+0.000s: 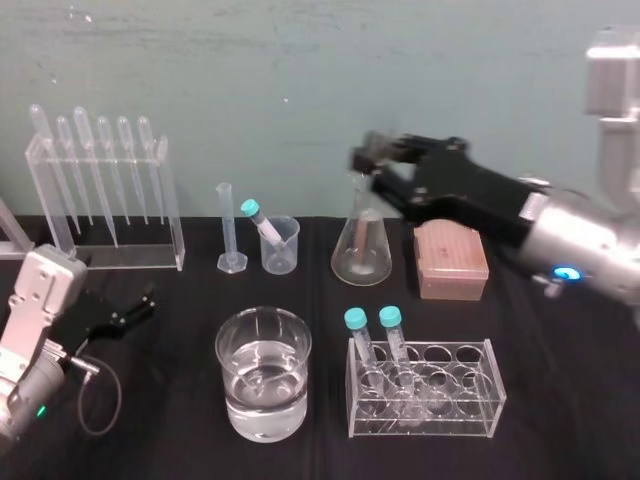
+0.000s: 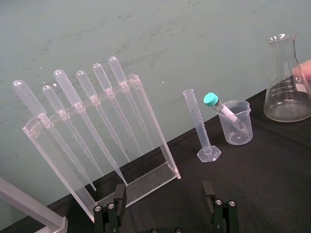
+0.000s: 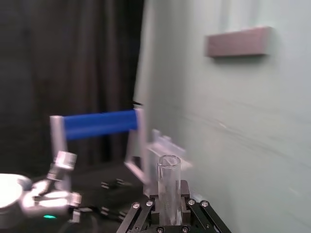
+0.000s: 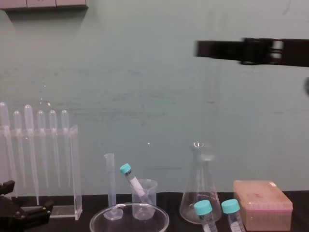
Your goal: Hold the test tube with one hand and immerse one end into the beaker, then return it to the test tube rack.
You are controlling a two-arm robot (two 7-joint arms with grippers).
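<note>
Illumination even and diffuse, moderately bright; black desk (image 1: 560,420) renders dark and flat. Small glints on the beaker (image 1: 263,375). Blur on the right gripper (image 1: 372,155), upper centre of head view, upper right of chest view. Right wrist background smeared; test tube (image 3: 169,189) clearer.

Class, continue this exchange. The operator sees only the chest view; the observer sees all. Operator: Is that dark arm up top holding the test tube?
Observer: Yes. The right wrist view shows the right gripper shut on the test tube.
Operator: Any liquid in the beaker? I see its rim.
Observer: In the head view the beaker holds clear liquid.
Operator: The left arm?
Observer: The left gripper is open and empty, at the table's left side.
</note>
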